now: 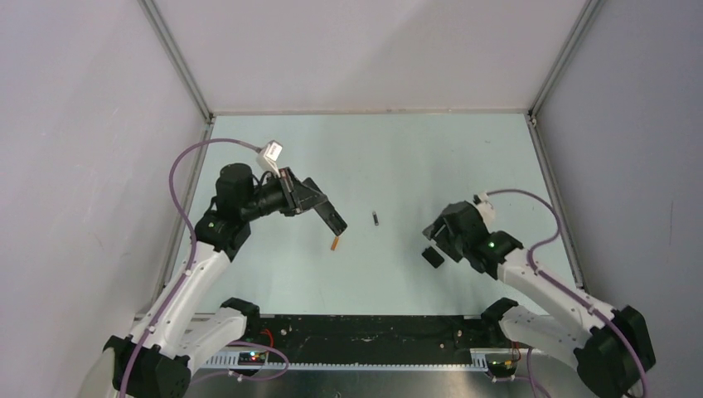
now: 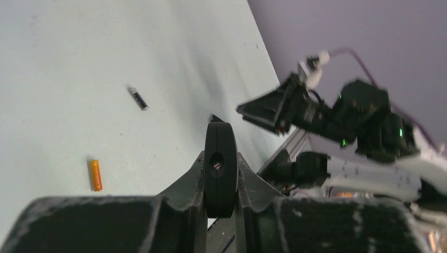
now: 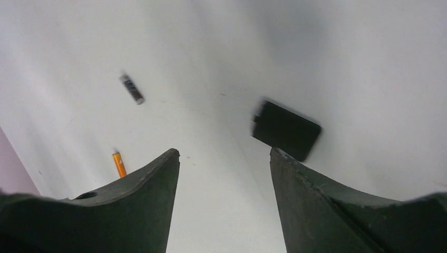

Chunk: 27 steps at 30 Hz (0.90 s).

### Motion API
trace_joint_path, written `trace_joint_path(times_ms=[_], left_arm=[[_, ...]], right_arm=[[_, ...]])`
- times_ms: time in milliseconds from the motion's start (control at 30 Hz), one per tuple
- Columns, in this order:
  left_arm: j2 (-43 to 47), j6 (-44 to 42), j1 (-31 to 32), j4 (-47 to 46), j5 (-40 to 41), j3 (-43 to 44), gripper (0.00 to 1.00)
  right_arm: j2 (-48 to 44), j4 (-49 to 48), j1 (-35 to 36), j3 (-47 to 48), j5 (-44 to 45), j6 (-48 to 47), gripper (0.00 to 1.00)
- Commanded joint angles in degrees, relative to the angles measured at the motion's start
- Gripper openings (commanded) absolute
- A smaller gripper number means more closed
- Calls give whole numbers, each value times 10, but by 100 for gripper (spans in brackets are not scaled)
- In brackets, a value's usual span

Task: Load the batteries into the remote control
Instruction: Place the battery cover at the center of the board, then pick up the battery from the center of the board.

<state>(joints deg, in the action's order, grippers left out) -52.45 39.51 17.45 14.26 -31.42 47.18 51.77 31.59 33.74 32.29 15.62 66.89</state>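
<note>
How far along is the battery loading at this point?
Done: the cover looks off, lying by the open right gripper. In hand: the left gripper clamps the remote control. Left: the orange battery and the dark battery lie on the table, neither loaded.

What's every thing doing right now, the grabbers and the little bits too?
Left gripper: shut on the remote.
Remote: held by the left gripper.
Right gripper: open, empty.
Orange battery: lying loose on the table.
Dark battery: lying loose on the table.
Cover: off, flat on the table.
</note>
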Motion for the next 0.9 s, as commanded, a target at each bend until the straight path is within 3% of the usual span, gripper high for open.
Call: trace_joint_path(times_ms=[0,100,300,433,600,767,867], left_arm=[[9,-97,-3,-18,-154,40,0],[18,-135,-3,-17,-236,39,0],[51,-168,-3,-13,-277,23,0],[69,-154,-3,-10,-264,14,0],[84,-125,-3,-8,-240,0,0],[89,-111,-3,-8,-216,1,0],[90,-108,-3,-8,-199,1,0]], right_arm=[[79,-92,22,77,1,-133,66],[142,-130,40,106,-39,-188,65],[230,-163,93,153,-42,-179,65],[276,-212,124,172,-40,-166,62],[351,-201,145,233,-44,-182,55],[407,-188,150,281,26,-250,53],[440,-186,137,306,39,-327,58]])
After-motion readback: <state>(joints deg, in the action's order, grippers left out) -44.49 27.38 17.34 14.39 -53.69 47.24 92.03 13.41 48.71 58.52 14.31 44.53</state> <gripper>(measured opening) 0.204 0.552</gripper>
